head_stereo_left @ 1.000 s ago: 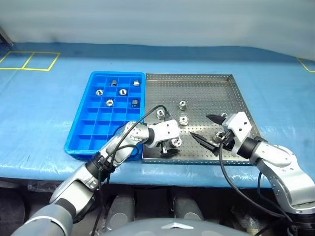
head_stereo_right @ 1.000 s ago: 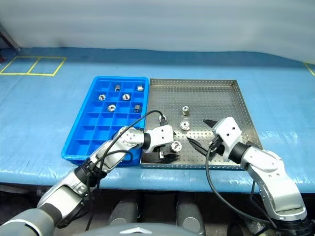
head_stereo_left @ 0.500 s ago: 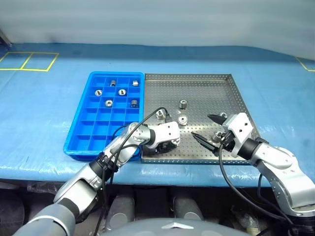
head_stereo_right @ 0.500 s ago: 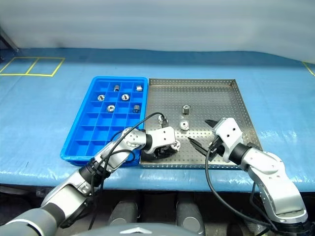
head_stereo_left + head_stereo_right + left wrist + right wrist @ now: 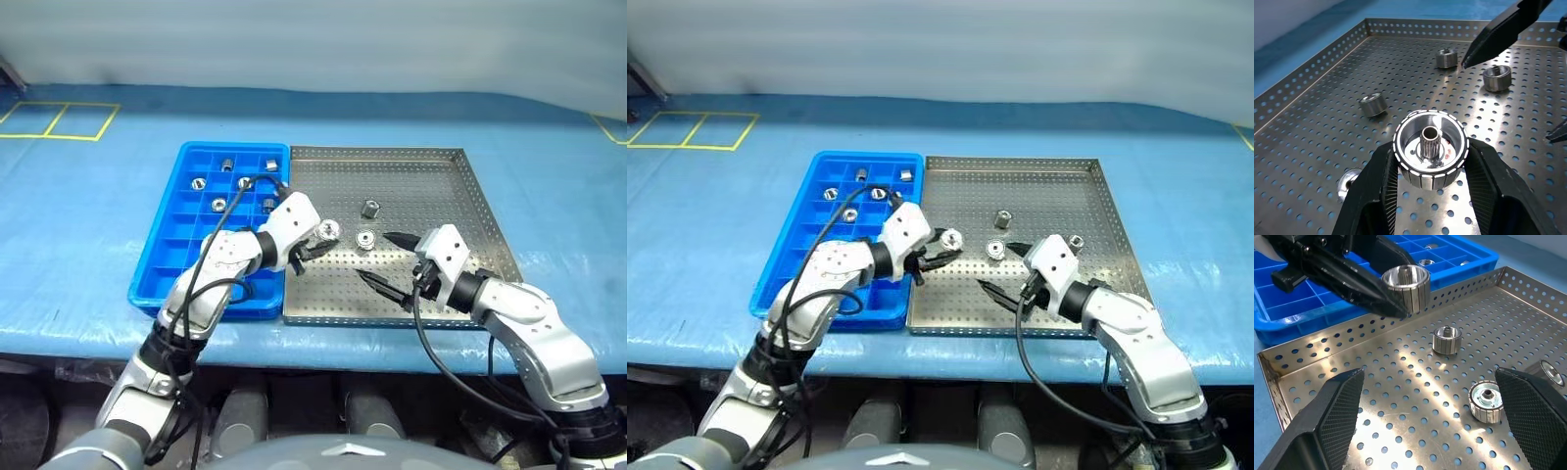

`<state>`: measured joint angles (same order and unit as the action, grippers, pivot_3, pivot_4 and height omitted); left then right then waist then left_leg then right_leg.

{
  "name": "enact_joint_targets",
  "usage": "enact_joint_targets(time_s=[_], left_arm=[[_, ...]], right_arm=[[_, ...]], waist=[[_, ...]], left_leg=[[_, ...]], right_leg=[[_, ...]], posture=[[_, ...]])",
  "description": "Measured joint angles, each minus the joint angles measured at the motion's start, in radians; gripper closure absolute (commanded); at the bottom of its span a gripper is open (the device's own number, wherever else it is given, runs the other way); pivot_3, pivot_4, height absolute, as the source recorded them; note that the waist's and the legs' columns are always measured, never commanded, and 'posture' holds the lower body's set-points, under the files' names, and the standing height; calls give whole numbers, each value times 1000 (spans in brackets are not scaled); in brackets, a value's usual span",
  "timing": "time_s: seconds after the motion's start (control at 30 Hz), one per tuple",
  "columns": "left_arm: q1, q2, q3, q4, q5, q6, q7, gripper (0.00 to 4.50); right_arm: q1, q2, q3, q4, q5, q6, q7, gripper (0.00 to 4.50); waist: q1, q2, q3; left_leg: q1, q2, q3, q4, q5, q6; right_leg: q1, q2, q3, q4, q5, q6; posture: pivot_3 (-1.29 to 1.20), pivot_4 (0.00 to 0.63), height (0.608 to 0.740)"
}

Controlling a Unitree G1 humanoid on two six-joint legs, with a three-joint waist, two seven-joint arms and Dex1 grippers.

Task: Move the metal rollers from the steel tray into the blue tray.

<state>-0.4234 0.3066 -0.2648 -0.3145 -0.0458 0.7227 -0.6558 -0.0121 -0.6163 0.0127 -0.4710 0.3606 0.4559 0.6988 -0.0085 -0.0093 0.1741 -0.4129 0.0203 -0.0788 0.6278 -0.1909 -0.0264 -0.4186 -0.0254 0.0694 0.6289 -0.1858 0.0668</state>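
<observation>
While clamped in left tool [image 5: 1431, 196], roller [image 5: 1431, 148] axis upright.

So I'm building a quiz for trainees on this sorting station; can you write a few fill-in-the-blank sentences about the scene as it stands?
1. The left end effector is shut on a metal ____.
2. That held roller hangs above the ____ tray.
3. The right end effector has its fingers ____.
4. The rollers already sorted lie in the ____ tray.

Missing words: roller; steel; open; blue

No readable text, labels, brands or numbers anywhere
</observation>
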Motion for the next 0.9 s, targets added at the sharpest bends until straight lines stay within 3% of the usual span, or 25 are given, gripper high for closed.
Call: enact_joint_targets(time_s=[0.2,0.3,0.47,0.77,0.9], left_arm=[[55,-26,211,-35,125,195,330,2823],[93,-33,256,-35,175,236,442,2823],[102,-64,271,-23,212,242,550,2823],[62,-87,288,144,223,158,631,2823],[43,-70,275,193,228,111,632,1490]], right_arm=[[-26,8,20,53,-14,-20,17,0],[-44,12,21,78,-21,-25,21,0],[-71,19,27,90,-28,-37,33,0],[-81,23,39,112,-49,-43,36,0],[-82,28,39,113,-58,-50,36,0]], waist=[[4,-1,1],[19,-2,1],[55,-2,1],[67,-3,1],[71,-2,1]], left_leg=[[2,0,-1,0,0,0],[1,0,-2,-1,0,0],[1,-1,-2,0,0,0],[1,-1,-2,0,0,0],[1,-1,-2,0,0,0]], right_leg=[[2,0,-1,0,0,0],[2,0,-1,0,0,0],[3,0,-2,-1,0,0],[2,0,-2,-1,0,0],[3,0,-2,-1,0,0]], posture=[[202,150,740],[222,150,740],[229,150,740],[233,150,740],[233,150,740]])
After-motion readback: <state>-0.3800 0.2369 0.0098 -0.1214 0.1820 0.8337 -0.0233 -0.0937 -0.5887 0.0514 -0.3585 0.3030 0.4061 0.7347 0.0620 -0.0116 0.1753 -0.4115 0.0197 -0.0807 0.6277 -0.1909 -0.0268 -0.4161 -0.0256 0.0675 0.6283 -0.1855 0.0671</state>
